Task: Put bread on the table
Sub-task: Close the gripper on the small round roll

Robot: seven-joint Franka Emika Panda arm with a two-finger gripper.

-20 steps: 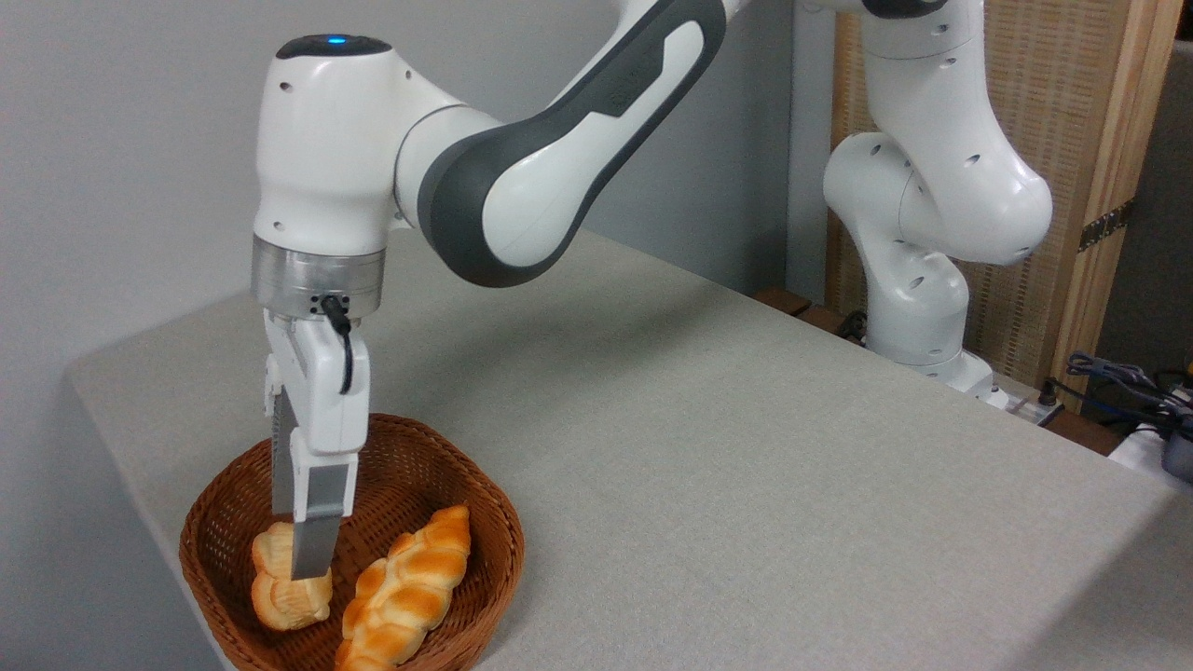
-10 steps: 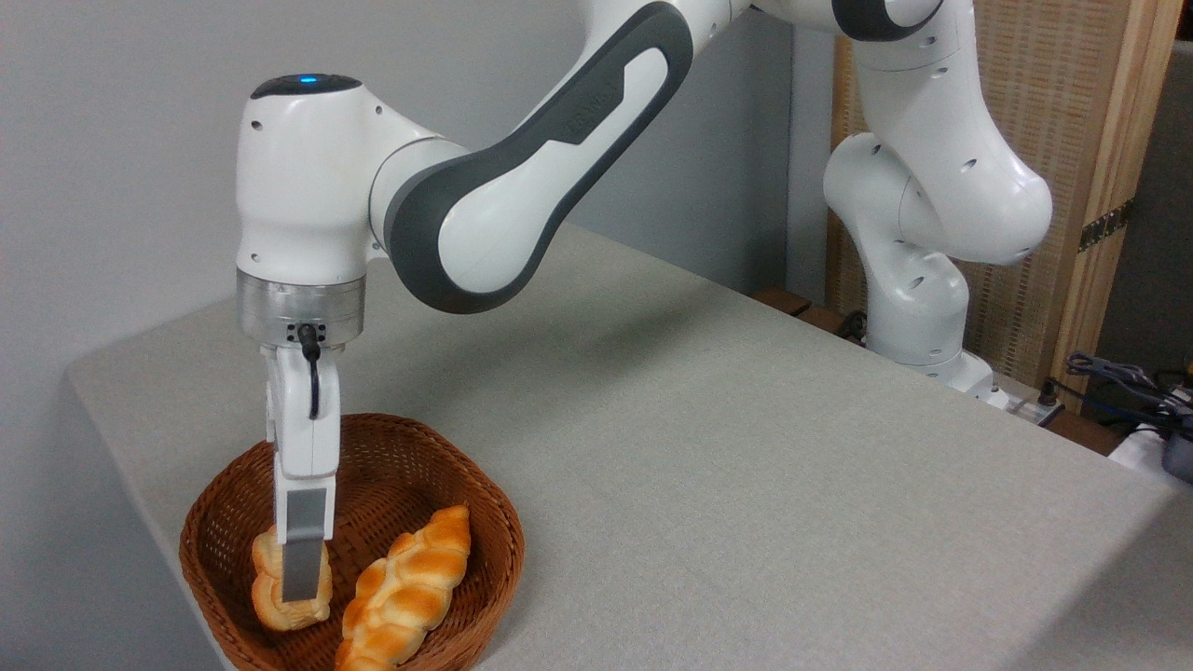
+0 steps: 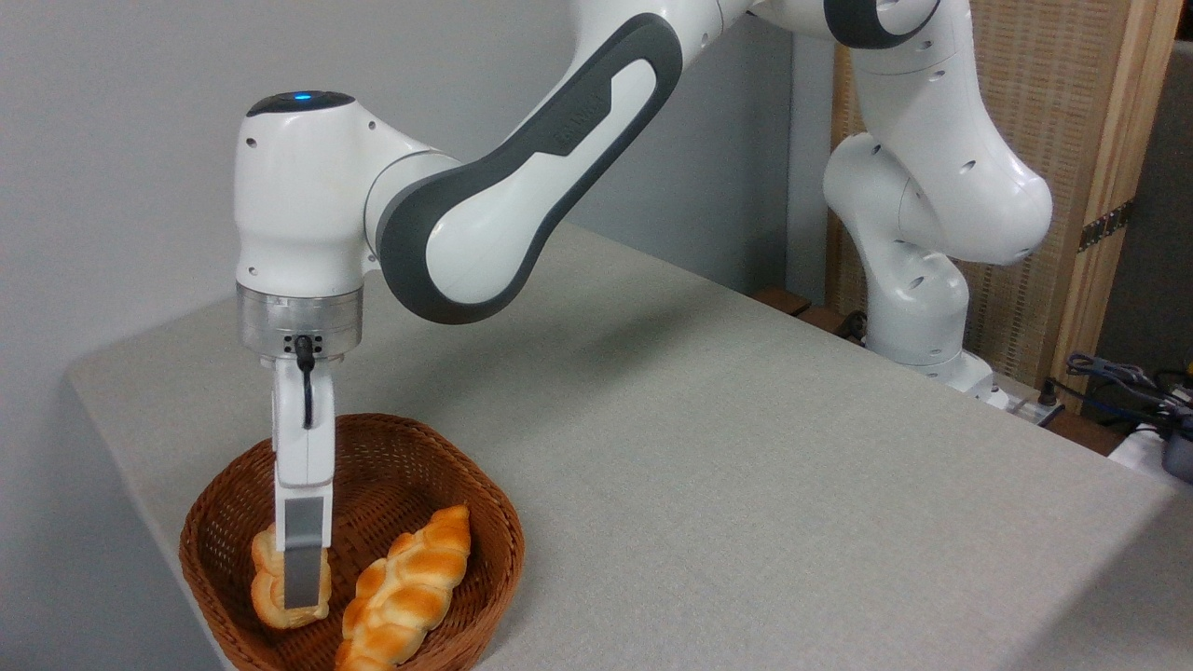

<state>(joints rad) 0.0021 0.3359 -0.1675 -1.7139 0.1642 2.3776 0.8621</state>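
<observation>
The bread (image 3: 265, 582), a small pale golden bun, lies in the left part of the brown wicker basket (image 3: 508, 545). My gripper (image 3: 301, 596) points down into the basket at a slight tilt and is turned edge-on to the camera. Its near finger (image 3: 303, 559) stands in front of the bun's middle, its tip down at the bun's lower edge. The far finger is hidden behind the near one, so the gap between them does not show. The table (image 3: 746, 466) is a wide grey-beige cloth surface stretching to the right of the basket.
A long orange-brown braided loaf (image 3: 405, 587) lies in the basket just right of the bun. The basket sits near the table's front left edge. The arm's white base (image 3: 918, 308) stands at the back right, with cables (image 3: 1118, 382) beside it.
The wrist has turned so the gripper is edge-on. It has shifted slightly left and sunk lower over the bun. The bun and the loaf have not moved.
</observation>
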